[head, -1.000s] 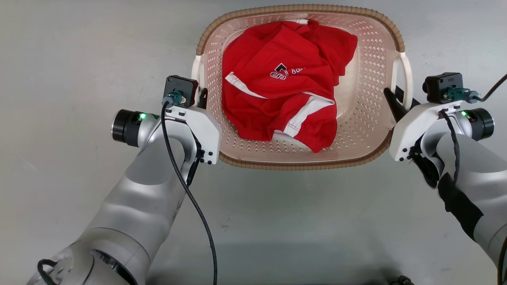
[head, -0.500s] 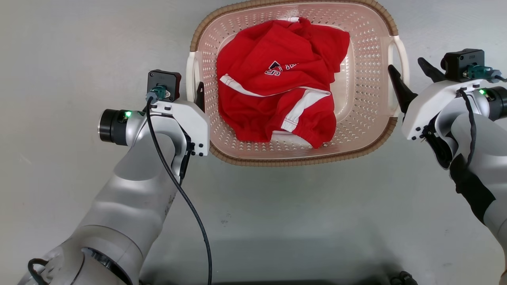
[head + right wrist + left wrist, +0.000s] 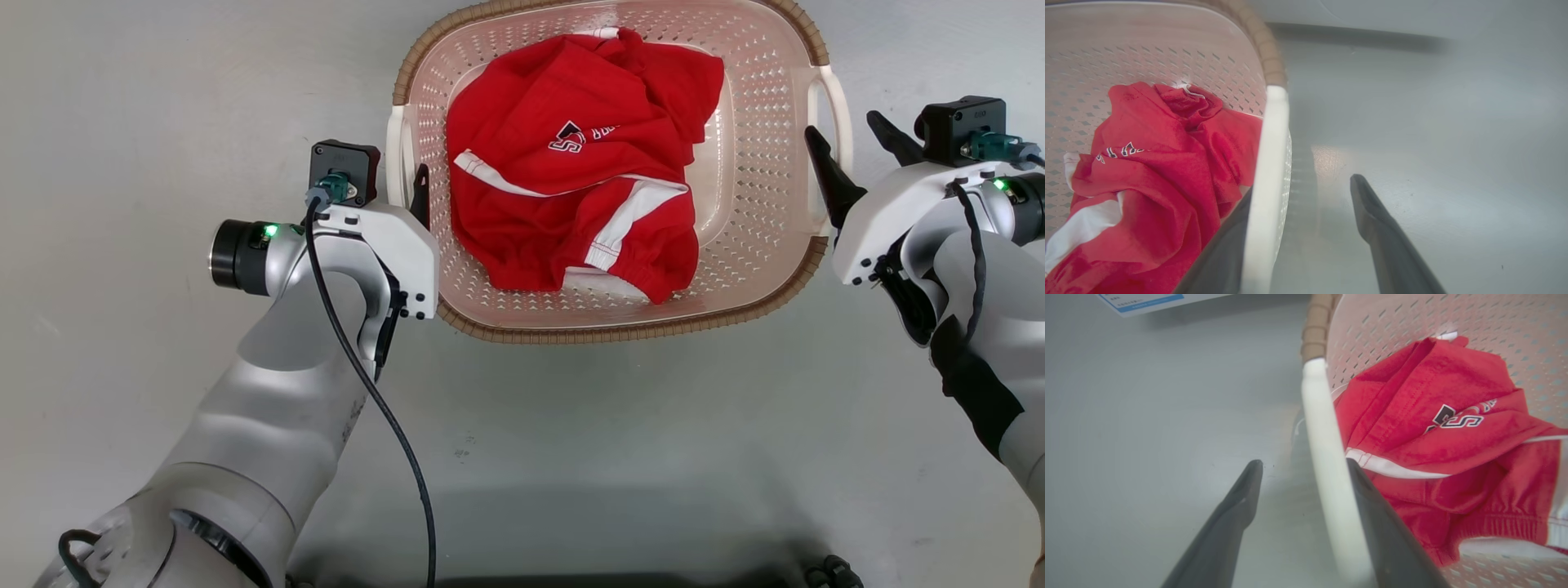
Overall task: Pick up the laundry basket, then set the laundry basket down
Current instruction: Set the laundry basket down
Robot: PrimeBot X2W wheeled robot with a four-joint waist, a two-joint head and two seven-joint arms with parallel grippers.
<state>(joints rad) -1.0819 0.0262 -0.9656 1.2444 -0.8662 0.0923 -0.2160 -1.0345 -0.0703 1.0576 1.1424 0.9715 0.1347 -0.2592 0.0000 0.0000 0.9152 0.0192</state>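
Comparing with one second back: the right gripper [image 3: 841, 122] then sat pinched at the basket's right handle [image 3: 833, 106]. Now its two fingers stand wide apart, much as they did half a second ago. The whole head view has shifted a little since then, so that is camera drift, not basket travel. The left gripper [image 3: 1303, 462] keeps its place at the left handle [image 3: 1323, 457].

Laundry basket [image 3: 620, 333] rests on the grey floor [image 3: 571, 457], straight ahead between both arms, its far rim cut by the head view's top edge. A red garment [image 3: 571, 171] with white stripes lies bunched inside. Bare floor runs left, right and on the near side of the basket. In the left wrist view a white sheet with a blue band [image 3: 1143, 300] shows at the top edge, well beyond the basket's corner.

Left gripper: fingers parted, straddling the left handle. The inner finger is on the basket side against the handle; the outer one is clear of it, with floor between. Right gripper: spread just as wide, inner finger tucked behind the right handle, outer finger well off it. Neither clamps anything.
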